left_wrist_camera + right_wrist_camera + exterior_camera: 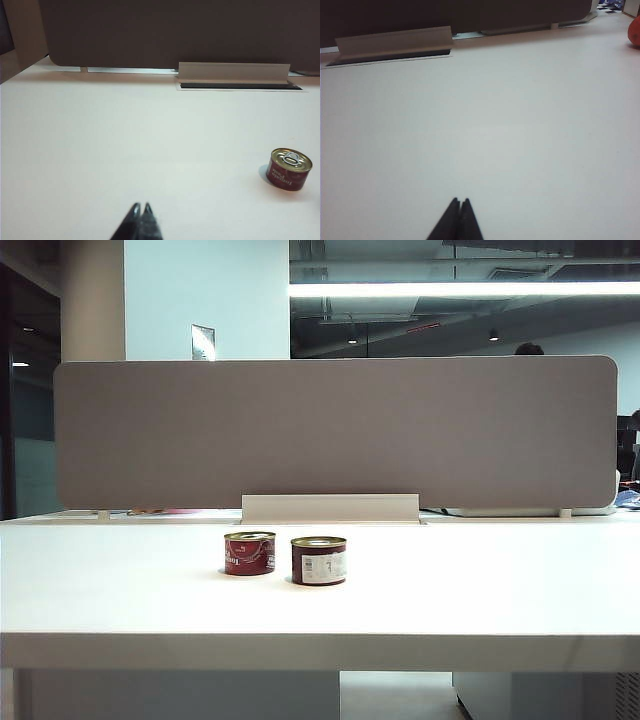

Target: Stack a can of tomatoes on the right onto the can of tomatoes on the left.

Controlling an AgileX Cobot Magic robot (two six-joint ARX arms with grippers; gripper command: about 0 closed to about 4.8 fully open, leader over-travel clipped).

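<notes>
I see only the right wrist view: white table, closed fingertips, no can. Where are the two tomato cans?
Observer: In the exterior view both stand upright near the table's middle, the left can beside the right can, with a small gap between them.
Operator: Is one already stacked?
Observer: No. Each rests on the table by itself; the right can stands slightly nearer the camera.
Operator: Does the left arm see them?
Observer: The left wrist view shows one can only, pull-tab lid up, off to the side ahead of the left gripper, whose tips are shut and hold nothing.
Operator: And my gripper?
Observer: The right gripper is shut too, empty; neither arm appears in the exterior view.
</notes>
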